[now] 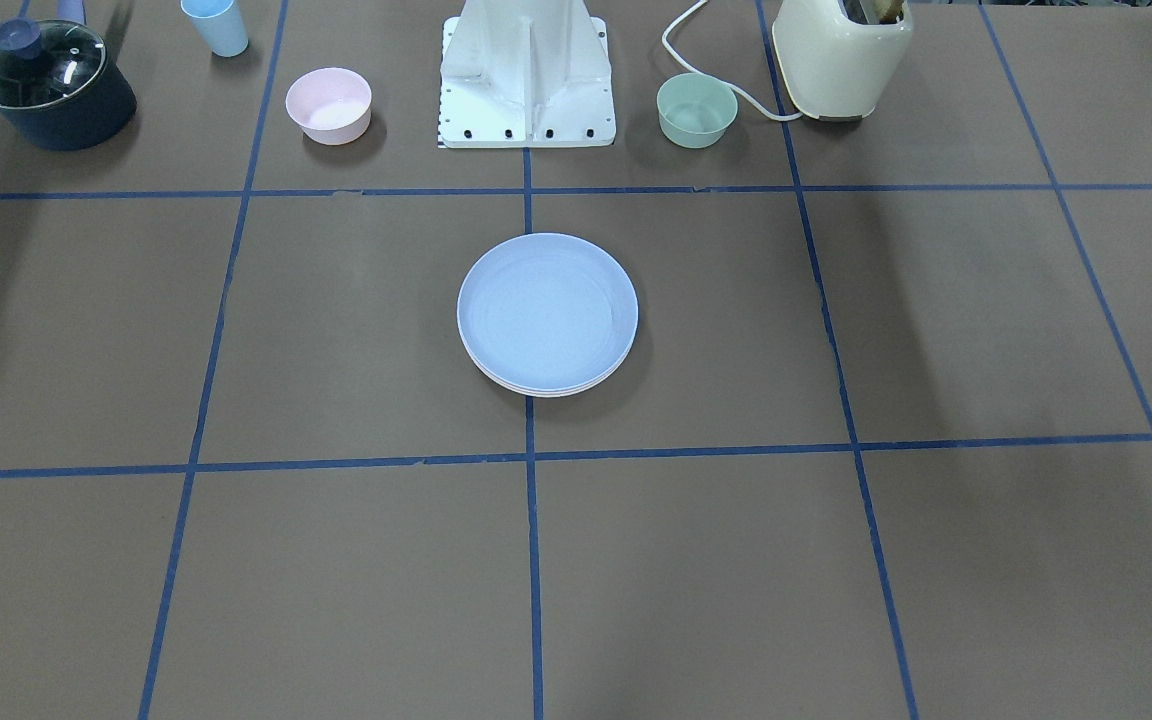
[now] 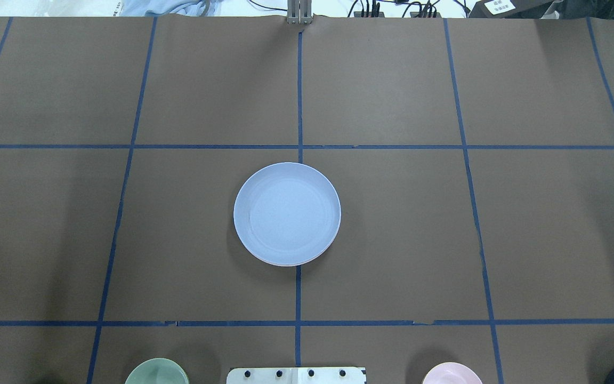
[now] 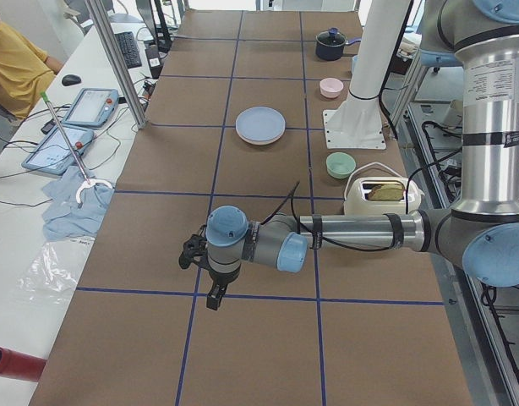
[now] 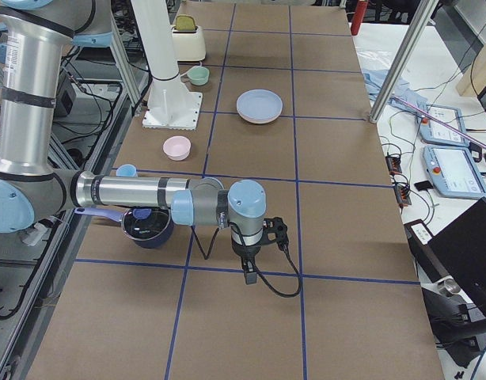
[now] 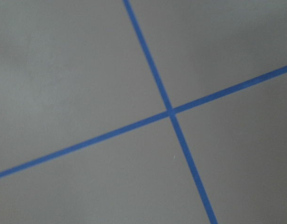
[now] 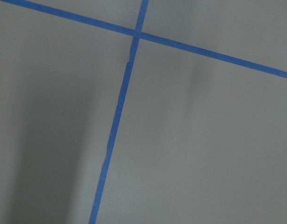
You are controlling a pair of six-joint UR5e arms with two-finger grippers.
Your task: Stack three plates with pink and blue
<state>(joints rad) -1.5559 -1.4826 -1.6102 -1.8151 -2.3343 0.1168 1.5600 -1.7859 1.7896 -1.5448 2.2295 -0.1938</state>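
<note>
The light blue plate lies on top of a stack at the table's middle, also in the overhead view. Under it only thin pale rims show at the stack's edge; their pink and cream colours are hard to tell apart. My left gripper shows only in the left side view, far from the stack, above a tape crossing. My right gripper shows only in the right side view, far from the stack. I cannot tell whether either is open or shut. Both wrist views show only bare table and blue tape.
A small pink bowl, a small green bowl, a cream toaster, a dark lidded pot and a blue cup stand along the robot's edge beside the white base. An operator sits by the far side.
</note>
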